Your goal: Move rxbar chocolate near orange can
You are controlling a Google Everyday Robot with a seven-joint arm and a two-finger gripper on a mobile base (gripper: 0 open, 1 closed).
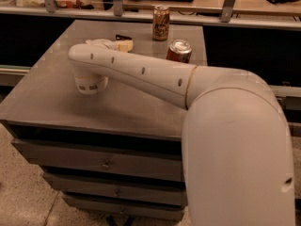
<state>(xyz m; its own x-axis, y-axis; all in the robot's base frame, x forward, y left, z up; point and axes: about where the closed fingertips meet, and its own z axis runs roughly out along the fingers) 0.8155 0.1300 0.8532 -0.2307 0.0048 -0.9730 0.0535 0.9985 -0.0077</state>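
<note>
Behind the arm [141, 72], at the far side of the table [51, 95], the gripper [121, 45] is mostly hidden (only a pale part shows); of the rxbar chocolate [123, 36] only a dark sliver shows.

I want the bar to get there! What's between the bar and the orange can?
Only bare table, as the camera view shows. The bar lies left of the orange can, and the hand is close by the bar.

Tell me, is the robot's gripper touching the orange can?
Apart. The camera view shows a strip of tabletop between the gripper, at the arm's far end, and the orange can farther back.
</note>
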